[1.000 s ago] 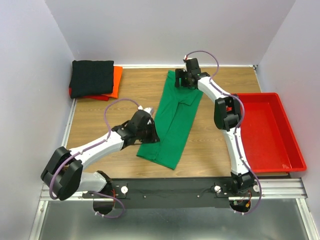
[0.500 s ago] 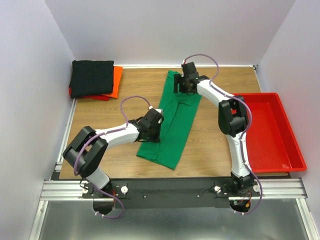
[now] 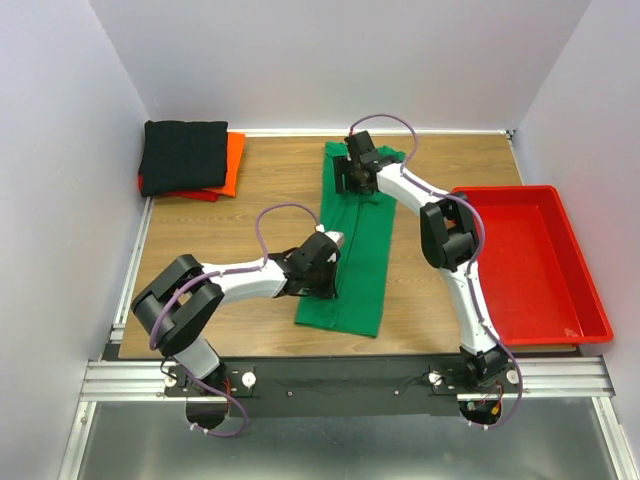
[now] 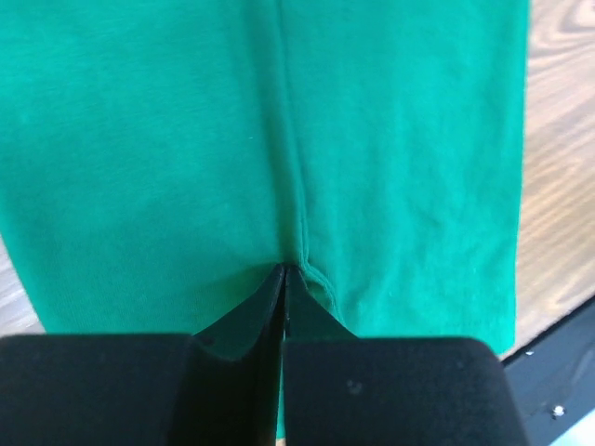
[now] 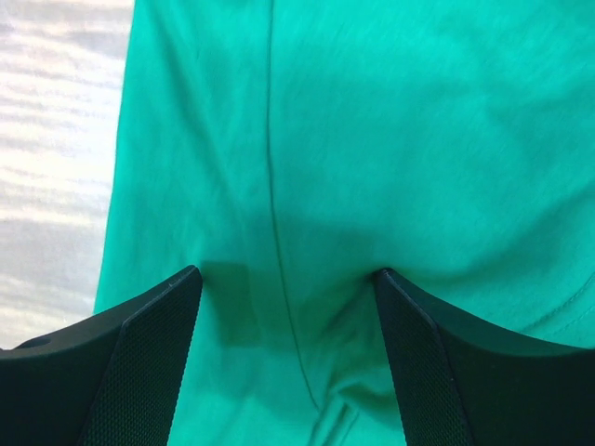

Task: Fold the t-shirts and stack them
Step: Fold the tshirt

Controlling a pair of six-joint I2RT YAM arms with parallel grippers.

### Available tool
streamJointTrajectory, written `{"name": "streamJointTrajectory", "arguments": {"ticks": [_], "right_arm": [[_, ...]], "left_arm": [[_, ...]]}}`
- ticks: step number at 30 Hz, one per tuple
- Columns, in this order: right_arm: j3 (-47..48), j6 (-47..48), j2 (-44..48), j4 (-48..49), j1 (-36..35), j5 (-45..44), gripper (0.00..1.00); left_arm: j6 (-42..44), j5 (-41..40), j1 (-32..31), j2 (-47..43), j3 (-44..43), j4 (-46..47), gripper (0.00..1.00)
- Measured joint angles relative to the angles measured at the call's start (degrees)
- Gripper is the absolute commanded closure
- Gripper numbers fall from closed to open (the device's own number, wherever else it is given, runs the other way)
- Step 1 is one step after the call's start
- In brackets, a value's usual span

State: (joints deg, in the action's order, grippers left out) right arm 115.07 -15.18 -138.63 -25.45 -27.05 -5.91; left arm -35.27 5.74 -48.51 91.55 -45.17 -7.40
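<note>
You have the bright green t-shirt (image 3: 362, 250) lying flat as a long, narrow, lengthwise-folded strip near the left of the red tray (image 3: 530, 270), while well apart, farther to the tray's left, the black t-shirt (image 3: 185, 155) sits folded square atop the orange-red t-shirt (image 3: 233, 160).

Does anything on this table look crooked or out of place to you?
Only the stack in the far left corner: the black t-shirt sits off-centre on the orange-red t-shirt, which sticks out to its right. The green t-shirt lies as a long folded strip.
</note>
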Motion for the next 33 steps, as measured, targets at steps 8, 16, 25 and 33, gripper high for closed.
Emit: {"name": "streamJointTrajectory", "arguments": {"ticks": [8,16,25,33], "right_arm": [[6.1,2.7,-3.4,-1.3,0.0,0.2,0.12],[5.4,3.5,-2.1,-1.7,0.1,0.1,0.08],[-4.9,-1.1,13.9,-2.7,0.2,-2.1,0.19],[-23.5,-6.7,31.1,-1.6,-2.3,-2.1,0.26]], "left_arm": [[-0.6,2.5,-0.9,0.4,-0.2,2.0,0.70],[1.0,3.1,0.5,-0.2,-6.0,-2.5,0.70],[0.0,-1.0,16.9,-9.4,-10.1,-4.4,0.71],[1.8,-1.7,22.2,7.5,-27.3,-2.8,0.64]]}}
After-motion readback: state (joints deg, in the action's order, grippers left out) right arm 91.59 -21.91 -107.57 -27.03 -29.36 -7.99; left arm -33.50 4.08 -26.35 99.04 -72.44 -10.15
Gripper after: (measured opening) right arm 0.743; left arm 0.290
